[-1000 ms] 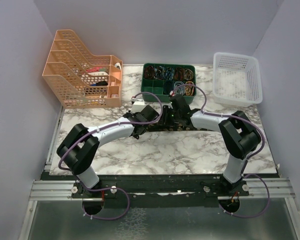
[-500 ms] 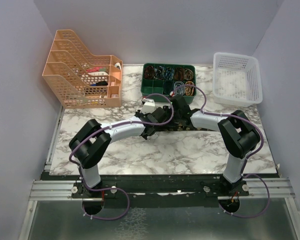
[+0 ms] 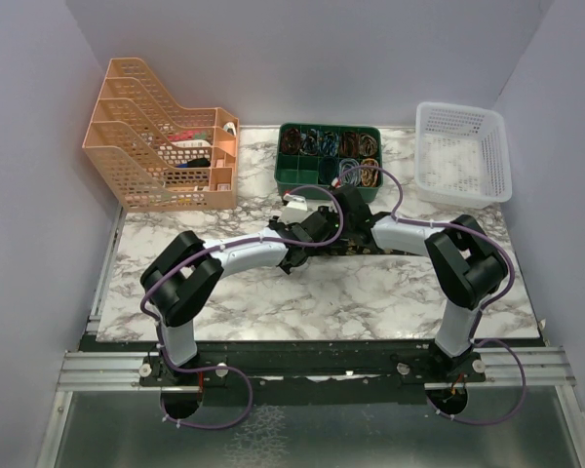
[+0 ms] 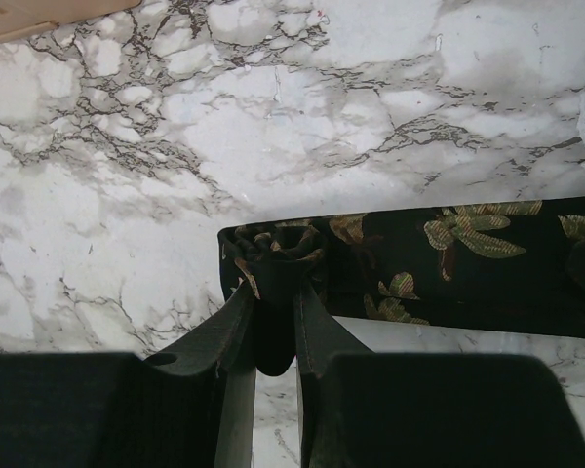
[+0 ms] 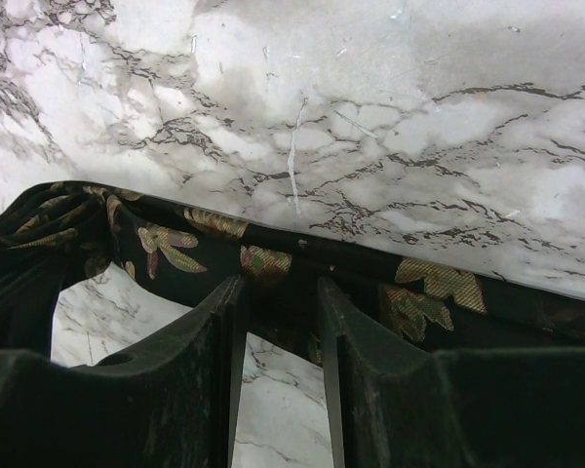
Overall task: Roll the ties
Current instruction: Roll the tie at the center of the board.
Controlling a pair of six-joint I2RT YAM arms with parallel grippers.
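Necktie (image 4: pixel 448 263), one, clamped by left pincer (image 4: pixel 276 297)

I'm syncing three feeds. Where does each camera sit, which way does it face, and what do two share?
Top external: above and behind, facing down at the table; left arm and right arm show.
Left wrist: on that wrist, looks down past the left gripper at the rolled end of the tie.
Right wrist: on that wrist, looks down past the right gripper at flat tie.
Shared: both wrist views show tie and marble.
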